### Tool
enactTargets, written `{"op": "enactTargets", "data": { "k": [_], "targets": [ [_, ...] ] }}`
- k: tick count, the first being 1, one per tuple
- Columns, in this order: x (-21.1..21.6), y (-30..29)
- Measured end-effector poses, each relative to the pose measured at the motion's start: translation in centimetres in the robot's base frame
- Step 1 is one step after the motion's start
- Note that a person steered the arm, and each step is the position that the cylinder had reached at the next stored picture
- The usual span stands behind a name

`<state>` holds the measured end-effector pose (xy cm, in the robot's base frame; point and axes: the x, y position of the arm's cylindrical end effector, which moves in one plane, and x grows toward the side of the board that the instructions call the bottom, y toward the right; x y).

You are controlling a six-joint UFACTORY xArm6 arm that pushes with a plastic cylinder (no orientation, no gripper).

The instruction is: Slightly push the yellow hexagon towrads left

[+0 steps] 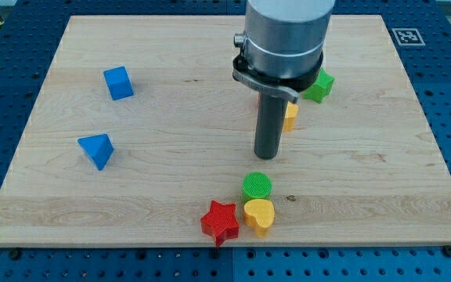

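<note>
1. My tip (268,155) is a plain rod with nothing to open and holds nothing
2. The yellow hexagon (290,116) lies just beside the rod on the view's right, above the tip and mostly hidden; contact cannot be determined
3. A green block (319,84) sits near the hexagon, toward the view's upper right
4. The green cylinder (257,186), yellow heart (260,215) and red star (220,222) cluster below the tip
5. The blue cube (118,82) and blue triangle (96,149) lie well apart at the wooden board's (171,110) left
</note>
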<state>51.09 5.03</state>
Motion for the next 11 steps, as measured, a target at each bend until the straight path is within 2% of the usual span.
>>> {"op": "enactTargets", "data": {
  "k": [1, 4, 5, 8, 9, 11],
  "targets": [
    [0.9, 0.0],
    [0.7, 7.4],
    [0.3, 7.6],
    [-6.5, 6.0],
    [-7.1, 5.0],
    [-4.6, 5.4]
  ]
}}
